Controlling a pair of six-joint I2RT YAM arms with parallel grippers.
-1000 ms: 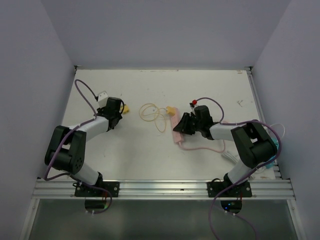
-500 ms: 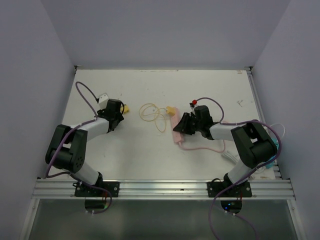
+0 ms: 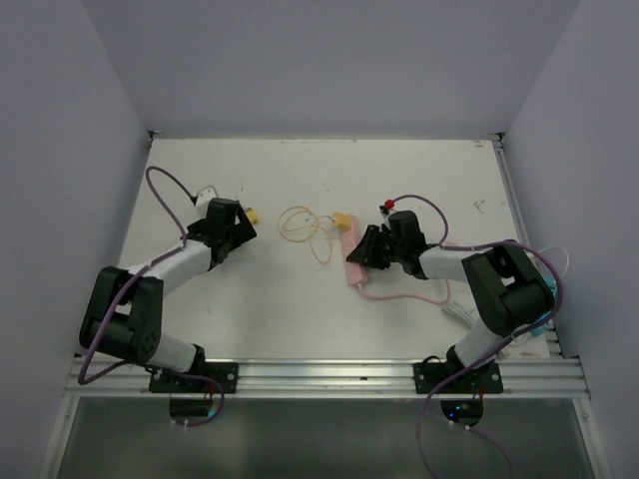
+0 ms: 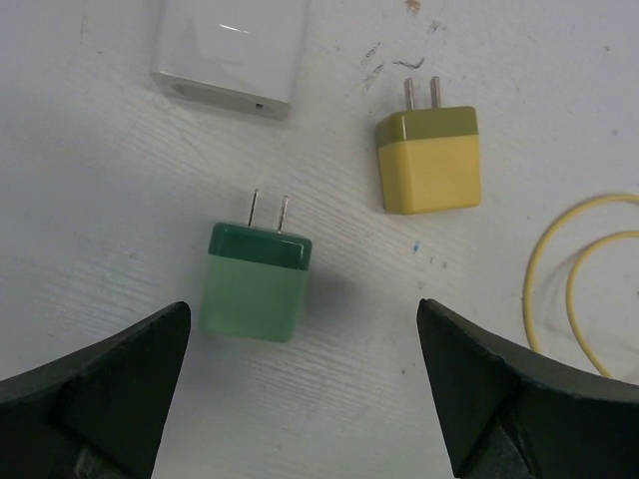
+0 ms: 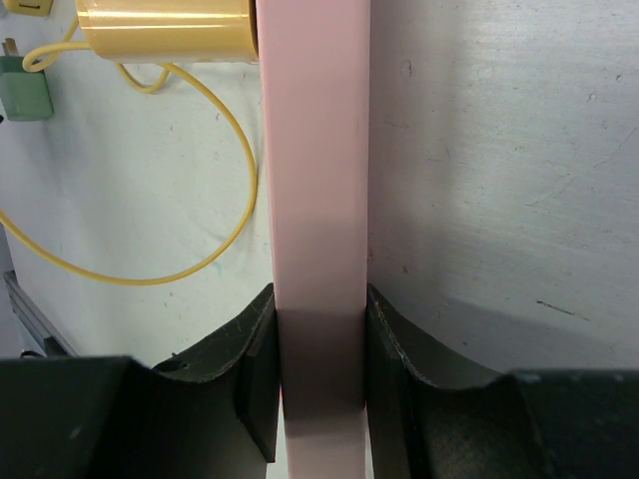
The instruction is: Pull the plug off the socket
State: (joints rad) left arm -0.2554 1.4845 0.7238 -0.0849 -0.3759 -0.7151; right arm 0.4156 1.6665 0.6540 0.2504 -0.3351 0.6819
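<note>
My right gripper [image 5: 319, 299] is shut on the pink socket strip [image 5: 315, 150], its fingers [image 5: 255, 359] pressed against both long sides. A gold plug [image 5: 165, 28] with a thin yellow cable [image 5: 235, 215] sits against the strip's left side near its far end. From above, the strip [image 3: 354, 261] lies mid-table with that plug [image 3: 342, 220] at its far end and my right gripper [image 3: 371, 249] on it. My left gripper [image 4: 303, 344] stands open over the table, and a green plug [image 4: 255, 281] lies loose just ahead of the left finger.
A yellow charger [image 4: 429, 162] and a white adapter [image 4: 228, 55] lie beyond the green plug, prongs pointing away. The yellow cable loops [image 3: 305, 228] between the two arms. A pink cord [image 3: 414, 296] trails from the strip towards the right table edge.
My left gripper's jaws have swung wide open and let go of the green plug, which now lies on the table. The left arm has shifted slightly. The right arm has not moved.
</note>
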